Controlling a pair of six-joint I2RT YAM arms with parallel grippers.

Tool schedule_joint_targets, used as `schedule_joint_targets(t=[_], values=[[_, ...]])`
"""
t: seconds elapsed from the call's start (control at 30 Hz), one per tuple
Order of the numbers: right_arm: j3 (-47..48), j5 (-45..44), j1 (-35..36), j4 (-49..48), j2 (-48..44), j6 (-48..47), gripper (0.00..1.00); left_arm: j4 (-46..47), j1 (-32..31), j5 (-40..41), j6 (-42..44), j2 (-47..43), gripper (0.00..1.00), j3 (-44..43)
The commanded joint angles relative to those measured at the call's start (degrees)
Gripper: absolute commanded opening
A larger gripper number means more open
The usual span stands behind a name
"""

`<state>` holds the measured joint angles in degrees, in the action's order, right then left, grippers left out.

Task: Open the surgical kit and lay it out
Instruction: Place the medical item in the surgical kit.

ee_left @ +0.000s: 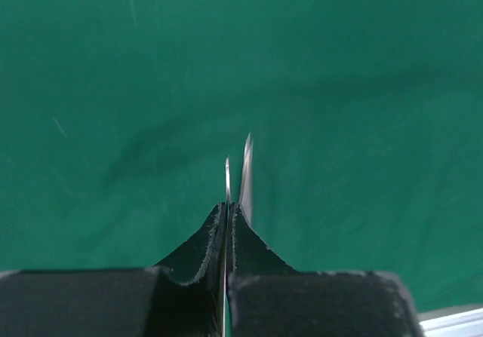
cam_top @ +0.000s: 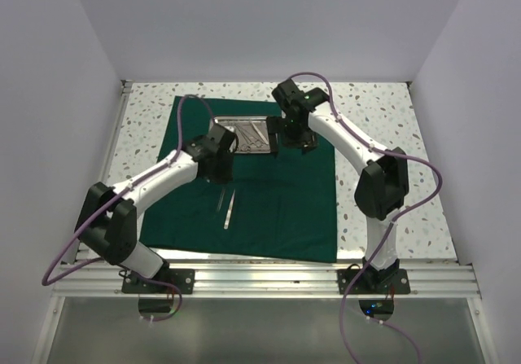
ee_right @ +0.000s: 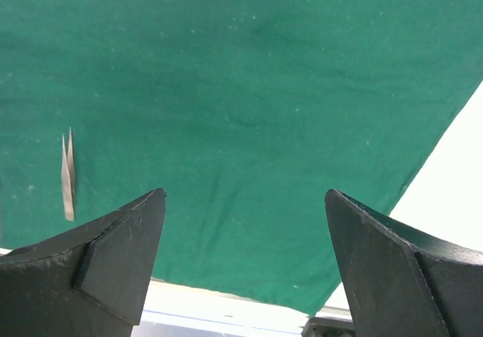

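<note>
Left gripper (ee_left: 228, 215): clamped on slim silver tweezers (ee_left: 246, 171), tips pointing forward, above dark green cloth wrap (ee_left: 339, 88), just nearside of shiny rectangular steel tray (cam_top: 244, 133). Right gripper (ee_right: 245, 195): wide open, empty, right of tray.

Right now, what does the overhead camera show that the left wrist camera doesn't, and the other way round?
Only the overhead view shows the shiny rectangular steel tray holding instruments, the right gripper beside it, the speckled white table, and a slim silver instrument lying loose on the cloth. Only the left wrist view shows, close up, the left gripper shut on a thin silver two-pronged tool. Both show the dark green cloth spread out underneath.
</note>
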<state>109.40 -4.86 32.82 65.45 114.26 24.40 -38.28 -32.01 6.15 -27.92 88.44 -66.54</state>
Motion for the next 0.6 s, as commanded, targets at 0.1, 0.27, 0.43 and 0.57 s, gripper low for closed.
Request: schedule_joint_targets(t=[0.1, 0.27, 0.43, 0.57], values=[[0.9, 0.56, -0.21, -2.08, -1.58, 1.35, 0.9, 7.77, -2.0, -1.58, -8.81, -5.3, 0.0, 12.91], [0.29, 0.91, -0.21, -2.26, -1.41, 1.79, 0.9, 12.35, -2.88, -2.82, -10.05, -6.53, 0.0, 16.27], [-3.93, 0.65, -0.21, -3.75, -3.6, 2.58, 0.9, 10.34, -2.97, 1.05, -8.91, -5.39, 0.55, 13.56], [-11.38, -0.93, -0.21, -5.33, -7.37, 3.11, 0.9, 8.75, -2.8, 4.21, -6.01, -3.82, 0.76, 7.15]])
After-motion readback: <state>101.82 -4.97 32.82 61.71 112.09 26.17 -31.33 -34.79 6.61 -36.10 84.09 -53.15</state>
